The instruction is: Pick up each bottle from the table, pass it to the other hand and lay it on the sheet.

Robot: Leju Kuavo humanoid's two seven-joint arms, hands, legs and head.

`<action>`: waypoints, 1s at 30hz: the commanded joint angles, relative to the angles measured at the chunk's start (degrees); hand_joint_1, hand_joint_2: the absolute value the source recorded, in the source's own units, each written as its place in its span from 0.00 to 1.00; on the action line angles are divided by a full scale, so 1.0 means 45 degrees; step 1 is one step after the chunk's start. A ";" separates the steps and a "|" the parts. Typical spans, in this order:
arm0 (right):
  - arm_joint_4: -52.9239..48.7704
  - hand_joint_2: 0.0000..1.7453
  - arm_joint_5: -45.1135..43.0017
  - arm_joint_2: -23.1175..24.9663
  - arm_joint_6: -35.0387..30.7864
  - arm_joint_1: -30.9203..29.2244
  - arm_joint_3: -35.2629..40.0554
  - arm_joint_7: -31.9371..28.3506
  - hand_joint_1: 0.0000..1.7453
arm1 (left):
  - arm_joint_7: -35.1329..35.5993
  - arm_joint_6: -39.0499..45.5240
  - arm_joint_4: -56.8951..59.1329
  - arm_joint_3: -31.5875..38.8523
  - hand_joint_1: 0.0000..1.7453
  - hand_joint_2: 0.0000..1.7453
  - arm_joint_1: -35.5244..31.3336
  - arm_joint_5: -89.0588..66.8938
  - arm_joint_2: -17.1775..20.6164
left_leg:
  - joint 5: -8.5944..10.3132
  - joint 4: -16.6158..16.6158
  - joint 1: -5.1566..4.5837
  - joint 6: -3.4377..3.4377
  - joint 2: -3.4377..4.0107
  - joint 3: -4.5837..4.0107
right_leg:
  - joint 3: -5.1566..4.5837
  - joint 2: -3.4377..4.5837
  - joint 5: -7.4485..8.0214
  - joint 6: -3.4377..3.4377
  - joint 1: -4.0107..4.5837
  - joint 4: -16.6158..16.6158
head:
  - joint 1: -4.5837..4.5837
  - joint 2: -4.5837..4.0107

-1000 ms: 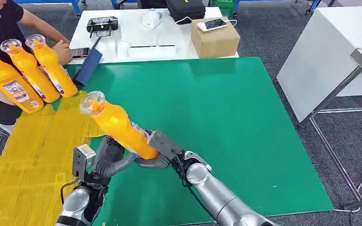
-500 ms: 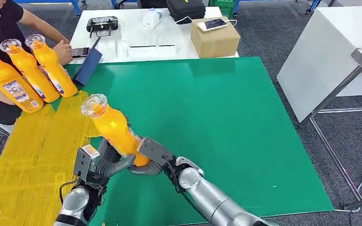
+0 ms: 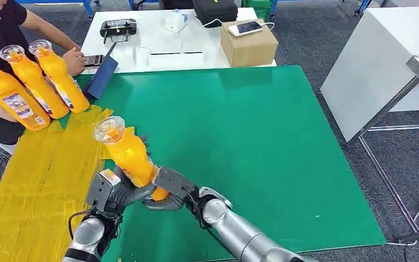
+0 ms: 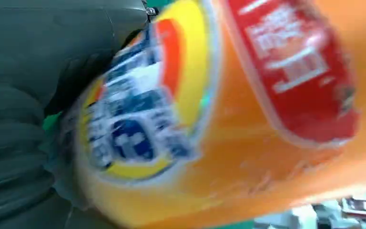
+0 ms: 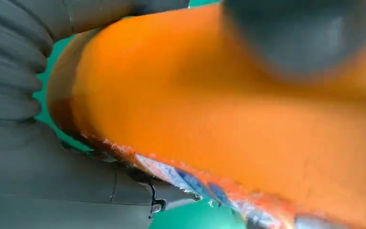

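Handover: right hand (image 3: pixel 166 191) and left hand (image 3: pixel 121 188) both clasp the bottle (image 3: pixel 128 153). The left should tighten fully before the right lets go.

Three cameras: one high on the body, one close behind each wrist.
The head view looks forward and down over the green worktop (image 3: pixel 262 142), arms entering from below. Each wrist view sits very near the orange bottle (image 3: pixel 130 156), blurred by closeness, beside its own grey ribbed hand cover. All three views share that bottle (image 4: pixel 248 143) (image 5: pixel 228 124).
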 commanded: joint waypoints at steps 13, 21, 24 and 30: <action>0.1454 1.00 0.0106 0.0096 -0.0631 -0.0113 0.1640 -0.0354 1.00 | -0.0279 0.0249 0.1076 -0.0263 1.00 1.00 -0.0924 -0.0456 -0.0102 | 0.0000 -0.0002 0.0009 -0.0017 -0.0073 0.0021 | 0.0032 -0.0018 -0.0012 -0.0025 0.0005 -0.0005 | 0.0000 0.0000; 0.0645 1.00 0.0941 -0.0269 -0.1485 -0.0020 0.1202 -0.0551 0.82 | -0.0330 0.0268 0.0711 0.0274 1.00 1.00 -0.0581 -0.0543 0.0137 | -0.0005 0.0002 0.0010 -0.0018 -0.0065 0.0027 | 0.0035 -0.0002 -0.0012 -0.0027 0.0005 -0.0002 | 0.0000 0.0000; 0.0645 1.00 0.0941 -0.0269 -0.1485 -0.0020 0.1202 -0.0551 0.82 | -0.0330 0.0268 0.0711 0.0274 1.00 1.00 -0.0581 -0.0543 0.0137 | -0.0006 0.0004 0.0013 -0.0019 -0.0069 0.0025 | 0.0035 -0.0003 -0.0013 -0.0029 0.0007 -0.0002 | 0.0000 0.0000; -0.1981 0.00 0.1079 -0.1447 -0.1782 0.0447 -0.0065 -0.0718 0.00 | -0.0813 0.3225 -0.0214 0.1234 1.00 1.00 -0.0183 -0.3713 0.0367 | -0.0006 0.0011 0.0013 -0.0020 -0.0078 0.0020 | 0.0033 -0.0005 -0.0014 -0.0031 0.0007 0.0004 | 0.0000 0.0000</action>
